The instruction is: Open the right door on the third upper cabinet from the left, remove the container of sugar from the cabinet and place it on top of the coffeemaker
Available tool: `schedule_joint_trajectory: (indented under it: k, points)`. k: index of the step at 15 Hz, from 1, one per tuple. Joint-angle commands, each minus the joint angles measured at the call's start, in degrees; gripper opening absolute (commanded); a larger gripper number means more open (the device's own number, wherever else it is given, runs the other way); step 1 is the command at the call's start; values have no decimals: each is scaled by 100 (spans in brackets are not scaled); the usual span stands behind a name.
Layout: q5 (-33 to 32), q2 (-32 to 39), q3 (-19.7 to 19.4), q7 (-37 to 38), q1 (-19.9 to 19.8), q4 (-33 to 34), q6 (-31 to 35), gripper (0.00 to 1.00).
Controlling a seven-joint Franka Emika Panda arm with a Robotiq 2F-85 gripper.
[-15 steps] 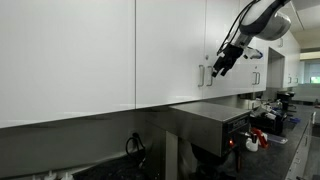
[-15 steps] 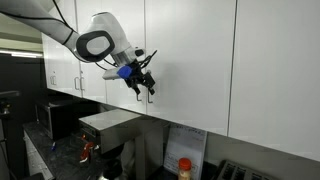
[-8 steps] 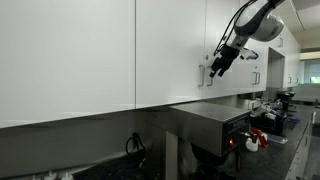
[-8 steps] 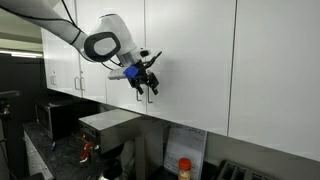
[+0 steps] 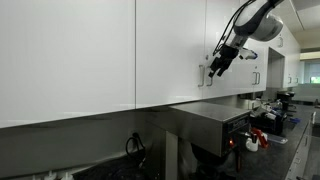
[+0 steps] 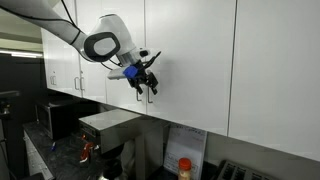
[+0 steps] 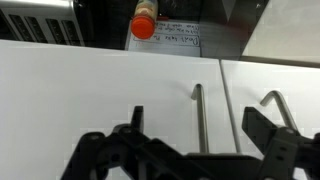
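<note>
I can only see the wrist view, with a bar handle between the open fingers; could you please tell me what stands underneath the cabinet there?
Observer: The stainless coffeemaker stands roughly beneath the gripper, lower than the cabinets, in an exterior view.
Operator: Thank you. Is any door along that row open?
Observer: No, every cabinet door in both exterior views is shut, so no sugar container shows.
Operator: How high on the doors are the handles?
Observer: The handles sit near the doors' lower edge, and the gripper is level with them.
</note>
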State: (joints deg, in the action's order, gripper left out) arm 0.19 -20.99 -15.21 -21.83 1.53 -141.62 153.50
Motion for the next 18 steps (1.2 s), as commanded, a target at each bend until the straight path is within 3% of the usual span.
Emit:
schedule_joint_trajectory:
  k: [1, 5, 6, 7, 17, 18]
  points:
    - [117, 29, 81, 6, -68, -8, 87, 100]
    - [153, 23, 66, 12, -56, -19, 117, 100]
    - [183, 19, 57, 1, -41, -22, 129, 75]
    - [198, 16, 55, -10, -36, -24, 128, 74]
    - [447, 25, 10, -128, 91, -47, 148, 2]
    - [488, 29, 5, -145, 115, -44, 144, 0]
